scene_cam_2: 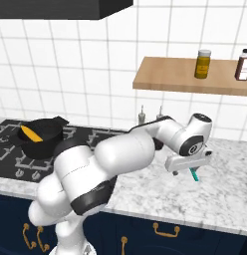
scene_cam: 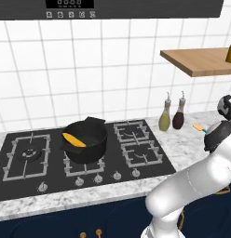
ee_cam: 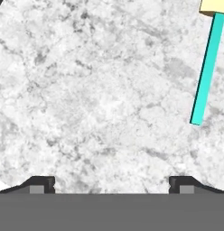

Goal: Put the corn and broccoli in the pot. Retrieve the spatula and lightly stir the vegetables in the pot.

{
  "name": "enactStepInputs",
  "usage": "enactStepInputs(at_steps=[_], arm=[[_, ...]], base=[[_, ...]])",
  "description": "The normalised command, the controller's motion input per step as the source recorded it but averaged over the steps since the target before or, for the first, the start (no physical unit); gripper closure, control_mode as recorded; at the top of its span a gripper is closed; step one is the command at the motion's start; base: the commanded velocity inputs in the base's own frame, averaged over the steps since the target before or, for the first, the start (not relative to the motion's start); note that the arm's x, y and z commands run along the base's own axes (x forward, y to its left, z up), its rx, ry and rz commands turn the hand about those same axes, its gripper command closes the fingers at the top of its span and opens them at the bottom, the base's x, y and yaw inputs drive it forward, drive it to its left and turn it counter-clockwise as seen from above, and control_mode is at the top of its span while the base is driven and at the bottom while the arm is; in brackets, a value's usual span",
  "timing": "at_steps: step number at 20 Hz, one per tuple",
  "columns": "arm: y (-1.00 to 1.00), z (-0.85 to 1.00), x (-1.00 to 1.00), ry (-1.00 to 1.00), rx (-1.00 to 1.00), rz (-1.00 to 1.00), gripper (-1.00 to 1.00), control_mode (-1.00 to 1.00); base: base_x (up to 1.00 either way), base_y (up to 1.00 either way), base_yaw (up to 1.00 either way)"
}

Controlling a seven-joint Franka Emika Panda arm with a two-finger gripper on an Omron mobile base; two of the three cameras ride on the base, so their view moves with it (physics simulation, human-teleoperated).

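The black pot (scene_cam: 84, 139) stands on the stove's middle front burner, with the yellow-orange corn (scene_cam: 74, 139) lying inside it; the same pot (scene_cam_2: 41, 137) and corn (scene_cam_2: 31, 133) sit at the left of the right base view. No broccoli is visible. The spatula (ee_cam: 206, 67) lies flat on the marble counter, teal handle toward me and yellowish blade (ee_cam: 213, 5) at the far end. My gripper (ee_cam: 111, 185) hovers over bare counter to the spatula's left, open and holding nothing. From the right base camera the gripper (scene_cam_2: 186, 168) hangs just above the spatula (scene_cam_2: 194, 174).
Two bottles (scene_cam: 171, 117) stand against the wall between the stove (scene_cam: 136, 153) and the spatula. A wooden shelf (scene_cam_2: 190, 74) with jars (scene_cam_2: 203, 63) hangs above the counter. The range hood (scene_cam: 108, 8) overhangs the stove.
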Motion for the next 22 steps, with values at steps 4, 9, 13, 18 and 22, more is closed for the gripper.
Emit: enactStepInputs(at_steps=[4, 9, 13, 18, 22], arm=[[-0.21, -0.28, 0.29, 0.00, 0.00, 0.00, -1.00, -1.00], [-0.31, -0.25, 0.29, 0.00, 0.00, 0.00, -1.00, -1.00], [-0.19, -0.25, 0.25, 0.00, 0.00, 0.00, -1.00, -1.00], [-0.30, -0.12, 0.16, 0.00, 0.00, 0.00, -1.00, -1.00], [-0.18, -0.14, 0.15, 0.02, 0.00, 0.00, -1.00, -1.00]], base=[[0.00, 0.00, 0.00], [0.00, 0.00, 0.00], [0.00, 0.00, 0.00], [0.00, 0.00, 0.00], [0.00, 0.00, 0.00]])
